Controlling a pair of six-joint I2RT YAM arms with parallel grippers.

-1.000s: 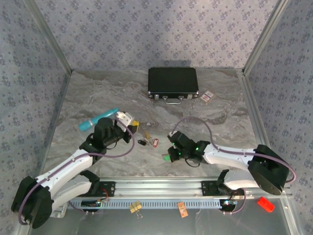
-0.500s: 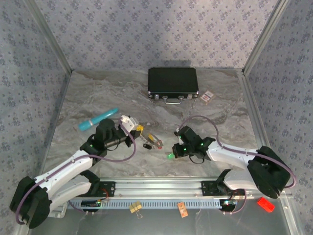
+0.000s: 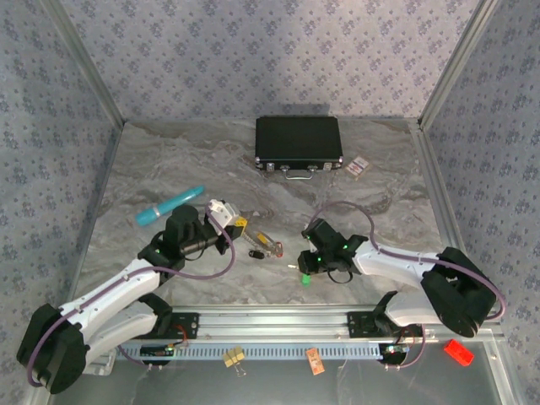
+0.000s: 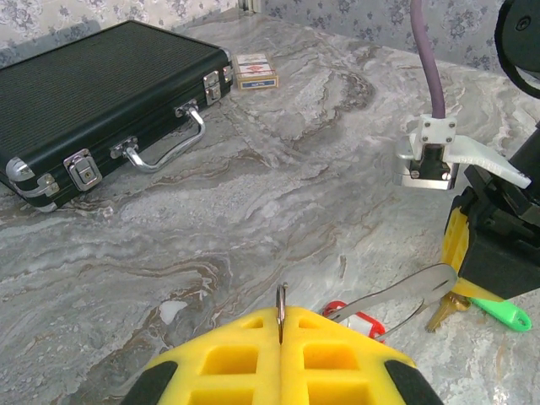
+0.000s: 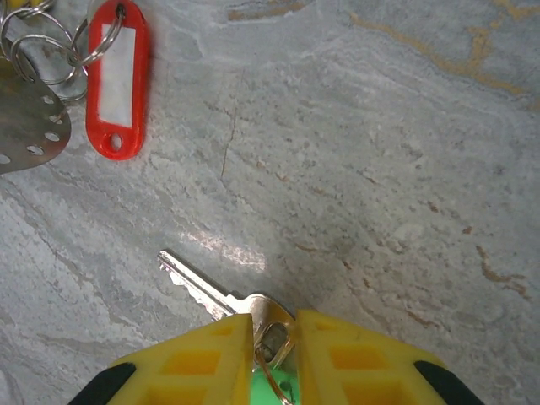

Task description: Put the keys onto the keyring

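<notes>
Silver key (image 5: pixel 202 285) — green tag (image 5: pixel 272 386) at its head — between yellow fingers (image 5: pixel 221 333).

**White links, black joints, yellow fingers**

The left arm (image 3: pixel 110 293) and right arm (image 3: pixel 396 265) are built of white links and black joint housings. A purple cable (image 4: pixel 428 51) loops along each. The left gripper (image 4: pixel 281 319) and right gripper (image 5: pixel 274 327) have yellow fingers with square recesses, backed in black.

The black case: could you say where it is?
In the top view, the black case lies at the far centre, a small box right of it.
</notes>
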